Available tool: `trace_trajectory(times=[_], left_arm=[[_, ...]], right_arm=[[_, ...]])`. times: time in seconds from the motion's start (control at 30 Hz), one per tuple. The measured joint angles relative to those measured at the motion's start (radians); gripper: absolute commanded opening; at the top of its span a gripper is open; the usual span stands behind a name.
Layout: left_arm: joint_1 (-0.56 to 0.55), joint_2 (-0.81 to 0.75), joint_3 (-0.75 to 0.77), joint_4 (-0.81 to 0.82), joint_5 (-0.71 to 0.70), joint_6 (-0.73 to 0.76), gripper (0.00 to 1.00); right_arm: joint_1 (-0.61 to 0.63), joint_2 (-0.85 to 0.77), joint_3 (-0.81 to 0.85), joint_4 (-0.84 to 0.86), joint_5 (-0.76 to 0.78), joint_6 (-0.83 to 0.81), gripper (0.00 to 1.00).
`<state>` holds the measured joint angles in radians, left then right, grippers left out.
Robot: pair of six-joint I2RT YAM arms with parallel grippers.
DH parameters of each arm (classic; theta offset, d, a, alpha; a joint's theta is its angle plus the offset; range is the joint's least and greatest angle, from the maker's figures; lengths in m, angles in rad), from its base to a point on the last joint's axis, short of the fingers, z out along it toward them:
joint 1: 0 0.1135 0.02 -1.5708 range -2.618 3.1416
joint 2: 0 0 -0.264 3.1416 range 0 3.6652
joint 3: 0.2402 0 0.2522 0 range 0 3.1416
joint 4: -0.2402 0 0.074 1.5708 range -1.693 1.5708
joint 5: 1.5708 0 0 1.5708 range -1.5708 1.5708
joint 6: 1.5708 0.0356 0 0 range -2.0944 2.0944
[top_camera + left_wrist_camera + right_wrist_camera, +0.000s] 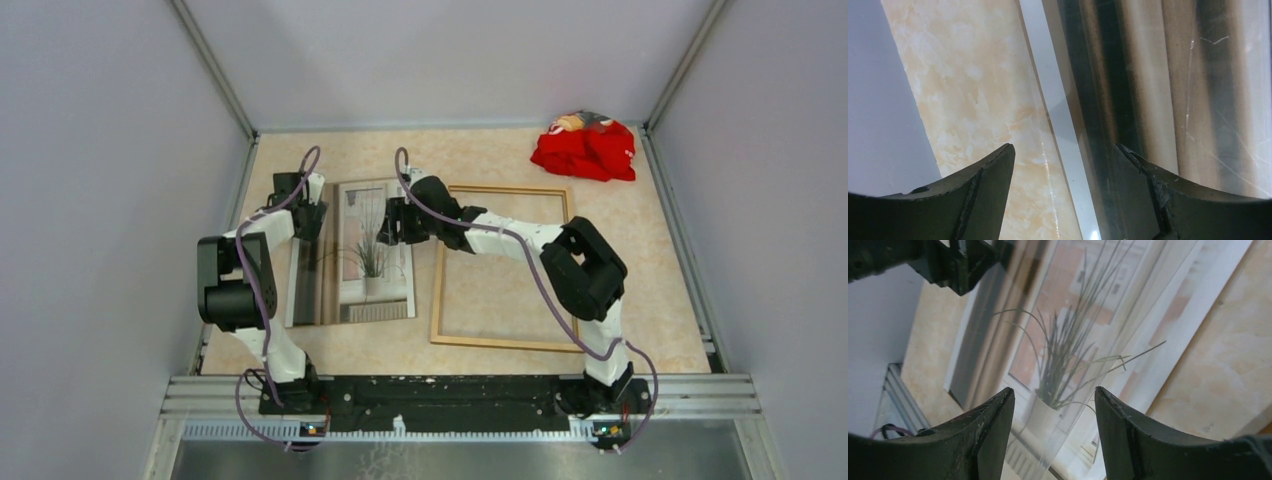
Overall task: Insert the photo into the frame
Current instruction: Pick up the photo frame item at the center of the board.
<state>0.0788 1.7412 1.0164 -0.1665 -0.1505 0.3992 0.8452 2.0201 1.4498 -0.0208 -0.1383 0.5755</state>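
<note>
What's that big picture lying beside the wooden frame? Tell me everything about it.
The photo is a large glossy rectangular print: a window, a grassy plant in a white pot, brown curtains at left, a radiator below. It lies flat, picture up, on the marbled table, left of the frame. The left gripper and right gripper hang open over its far end.

left tool (1063,150) parted, right tool (1054,392) parted

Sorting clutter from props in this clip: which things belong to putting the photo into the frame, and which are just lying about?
Job: photo; frame; left pincer and right pincer, both open over the photo.
Lying about: crumpled red cloth, far right corner.
</note>
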Motion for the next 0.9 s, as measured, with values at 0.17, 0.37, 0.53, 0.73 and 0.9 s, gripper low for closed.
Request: trace_trajectory(times=[0.17,0.37,0.53,0.73,0.9], left_arm=[[0.000,0.000,0.002,-0.005,0.015,0.000,0.77],[0.000,0.000,0.003,-0.011,0.031,0.004,0.75],[0.000,0.001,0.005,-0.017,0.040,0.010,0.74],[0.000,0.001,0.005,-0.020,0.050,0.016,0.73],[0.000,0.000,0.007,-0.024,0.055,0.019,0.73]], right_arm=[[-0.029,-0.013,-0.101,0.206,-0.106,0.138,0.58],[-0.065,-0.001,-0.195,0.412,-0.206,0.307,0.58],[-0.063,0.032,-0.195,0.563,-0.265,0.405,0.58],[-0.063,0.102,-0.195,0.735,-0.316,0.534,0.58],[-0.063,0.117,-0.193,0.717,-0.315,0.550,0.47]])
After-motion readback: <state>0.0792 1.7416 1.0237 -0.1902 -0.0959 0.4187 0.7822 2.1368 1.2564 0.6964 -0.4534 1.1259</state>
